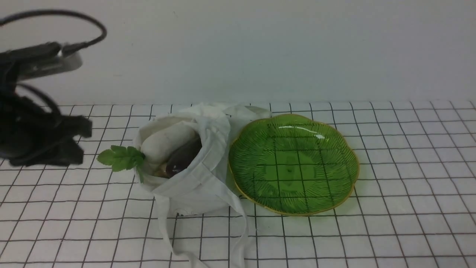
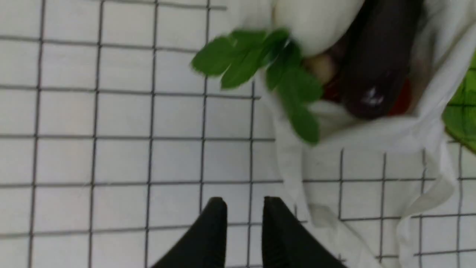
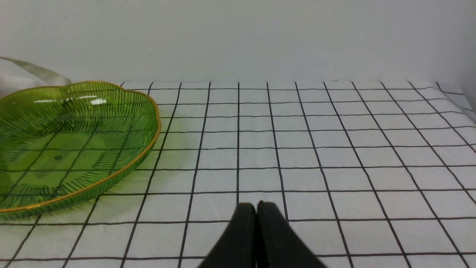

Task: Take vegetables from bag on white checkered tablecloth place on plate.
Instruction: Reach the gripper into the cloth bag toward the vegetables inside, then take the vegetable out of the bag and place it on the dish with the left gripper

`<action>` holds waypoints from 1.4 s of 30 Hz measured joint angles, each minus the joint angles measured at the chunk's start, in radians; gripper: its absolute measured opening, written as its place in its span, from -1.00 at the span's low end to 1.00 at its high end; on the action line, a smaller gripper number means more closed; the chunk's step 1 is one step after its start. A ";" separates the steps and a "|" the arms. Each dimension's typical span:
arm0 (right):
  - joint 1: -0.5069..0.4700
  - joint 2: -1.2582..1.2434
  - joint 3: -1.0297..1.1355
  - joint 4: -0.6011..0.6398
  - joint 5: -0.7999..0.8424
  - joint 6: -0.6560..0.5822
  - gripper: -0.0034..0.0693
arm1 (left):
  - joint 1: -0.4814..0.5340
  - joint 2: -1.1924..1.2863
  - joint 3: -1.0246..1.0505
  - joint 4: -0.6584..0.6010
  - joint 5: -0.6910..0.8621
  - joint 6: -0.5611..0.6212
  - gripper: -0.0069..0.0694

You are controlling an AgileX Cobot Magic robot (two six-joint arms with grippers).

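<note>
The off-white cloth bag (image 1: 197,175) lies on the checkered tablecloth (image 1: 390,208), mouth facing my left arm. Inside show the white radish (image 1: 167,141), its green leaves (image 1: 121,158) hanging out, and the dark purple eggplant (image 1: 184,156). The slim green vegetable is hidden. The green glass plate (image 1: 293,163) sits just right of the bag and holds nothing. My left gripper (image 1: 80,143) hovers left of the bag; in the left wrist view it (image 2: 243,208) is slightly open and empty, short of the radish (image 2: 316,22) and eggplant (image 2: 375,63). My right gripper (image 3: 256,208) is shut and empty, beside the plate (image 3: 67,141).
The bag's strap handles (image 1: 241,223) trail over the cloth toward the front edge and lie well to the right of my left fingers (image 2: 290,167). Something red (image 2: 401,104) shows under the eggplant in the bag. A white wall (image 1: 260,48) runs behind the table.
</note>
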 joint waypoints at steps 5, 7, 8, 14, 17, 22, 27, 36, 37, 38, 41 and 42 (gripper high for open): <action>0.000 0.000 0.000 0.000 0.000 0.000 -0.95 | -0.097 0.249 -0.216 -0.036 0.004 0.101 0.15; 0.000 0.000 0.000 0.000 0.000 0.000 -0.95 | -0.139 0.352 -0.307 -0.034 0.020 0.133 0.35; 0.000 0.000 0.000 0.000 0.000 0.000 -0.95 | -0.154 0.401 -0.342 -0.030 0.032 0.145 0.43; 0.000 0.000 0.000 0.000 0.000 0.000 -0.95 | -0.218 0.629 -0.552 0.060 0.109 0.163 0.62; 0.000 0.000 0.000 0.000 0.000 0.000 -0.95 | -0.232 0.730 -0.642 0.124 0.131 0.166 0.63; 0.000 0.000 0.000 0.000 0.000 0.000 -0.95 | -0.236 0.778 -0.660 0.155 0.133 0.159 0.55; 0.000 0.000 0.000 0.000 0.000 0.000 -0.95 | -0.238 0.784 -0.660 0.196 0.133 0.131 0.39; 0.000 0.000 0.000 0.000 0.000 0.000 -0.95 | -0.240 0.693 -0.744 0.241 0.205 0.099 0.39; 0.000 0.000 0.000 0.000 0.000 0.000 -0.95 | -0.240 0.672 -0.769 0.241 0.206 0.097 0.39; 0.000 0.000 0.000 0.000 0.000 0.000 -0.95 | -0.240 0.644 -0.796 0.241 0.206 0.094 0.39; 0.000 0.000 0.000 0.000 0.000 0.000 -0.95 | -0.240 0.574 -0.853 0.169 0.207 0.078 0.39; 0.000 0.000 0.000 0.000 0.000 0.000 -0.95 | -0.240 0.556 -0.863 0.125 0.209 0.073 0.39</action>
